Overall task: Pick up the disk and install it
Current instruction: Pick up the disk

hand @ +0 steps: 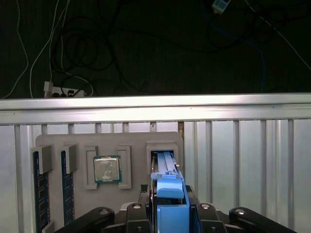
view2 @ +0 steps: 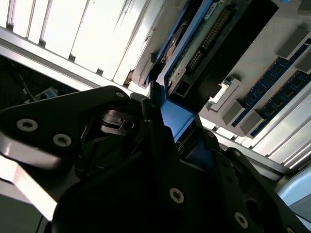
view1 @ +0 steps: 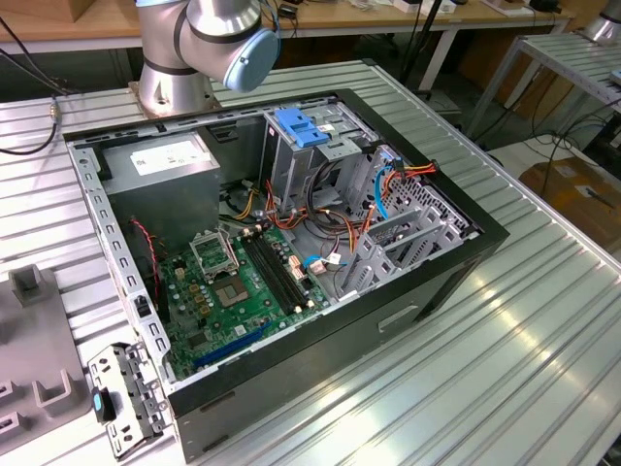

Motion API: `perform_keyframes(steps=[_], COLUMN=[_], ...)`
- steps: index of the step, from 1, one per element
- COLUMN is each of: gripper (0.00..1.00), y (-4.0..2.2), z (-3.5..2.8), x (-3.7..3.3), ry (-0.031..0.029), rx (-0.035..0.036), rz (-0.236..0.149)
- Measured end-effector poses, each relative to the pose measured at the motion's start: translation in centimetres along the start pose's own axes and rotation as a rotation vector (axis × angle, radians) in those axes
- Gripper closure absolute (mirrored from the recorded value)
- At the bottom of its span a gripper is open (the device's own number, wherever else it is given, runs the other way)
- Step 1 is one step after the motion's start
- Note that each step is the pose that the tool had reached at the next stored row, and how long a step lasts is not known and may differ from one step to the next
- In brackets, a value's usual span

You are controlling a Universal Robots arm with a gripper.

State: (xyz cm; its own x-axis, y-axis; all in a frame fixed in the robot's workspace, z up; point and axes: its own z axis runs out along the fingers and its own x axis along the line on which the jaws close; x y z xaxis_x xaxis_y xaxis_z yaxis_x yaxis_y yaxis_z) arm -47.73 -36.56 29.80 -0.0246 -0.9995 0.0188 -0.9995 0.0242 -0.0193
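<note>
The disk (hand: 166, 167) stands on edge in a slot of the grey fixture tray (hand: 131, 145), its blue carrier edge facing the camera. My gripper (hand: 167, 208) is shut on that blue edge, one black finger on each side. In the second wrist view the gripper (view2: 171, 121) clamps the blue carrier, and the disk's (view2: 204, 43) green circuit board and connector face show beyond it. The open computer case (view1: 291, 243) lies on the aluminium table in the exterior view, with a drive cage and its blue latch (view1: 301, 126) at the far side.
The tray also holds two memory sticks (hand: 41, 194) and a processor (hand: 107, 170). Beyond the table's rail (hand: 155, 104) lie dark floor and cables. In the exterior view the arm's base (view1: 179, 58) stands behind the case, with a metal bracket (view1: 121, 398) near the front.
</note>
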Motion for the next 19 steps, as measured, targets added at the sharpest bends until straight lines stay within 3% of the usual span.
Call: perform_keyframes(steps=[6,16,19], gripper=[0.63,0.63,0.63], y=[0.0,-0.04,-0.05], z=[-0.19,-1.81,-2.71], x=[0.0,0.03,0.05], ry=[0.0001,0.0001,0.0001], rx=[0.0,-0.0001,-0.0001], rz=[0.0,0.0,0.0])
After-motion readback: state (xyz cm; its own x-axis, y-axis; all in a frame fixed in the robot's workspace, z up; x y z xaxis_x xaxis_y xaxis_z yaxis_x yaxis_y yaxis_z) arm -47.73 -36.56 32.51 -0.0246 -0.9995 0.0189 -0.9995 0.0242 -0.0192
